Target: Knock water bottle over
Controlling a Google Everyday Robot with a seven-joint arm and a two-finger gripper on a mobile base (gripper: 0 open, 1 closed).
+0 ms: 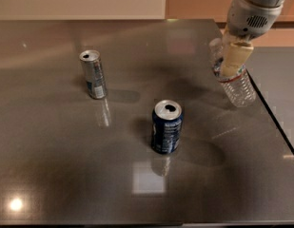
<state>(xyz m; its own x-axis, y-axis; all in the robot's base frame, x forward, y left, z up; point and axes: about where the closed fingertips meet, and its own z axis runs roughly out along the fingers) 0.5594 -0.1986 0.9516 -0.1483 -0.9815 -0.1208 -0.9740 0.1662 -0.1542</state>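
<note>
The water bottle [239, 88] is a clear ribbed plastic bottle near the right edge of the table. It is tilted, with its top leaning to the upper left and its base to the lower right. My gripper [234, 57] comes down from the upper right, and its cream tip presses against the bottle's upper half, covering part of the neck and label. The bottle's cap end is blurred just left of the gripper.
A dark blue soda can [166, 126] stands upright in the middle of the grey table [65, 165]. A slim silver can [93, 74] stands upright at the left. The table's right edge [275, 122] runs close to the bottle's base.
</note>
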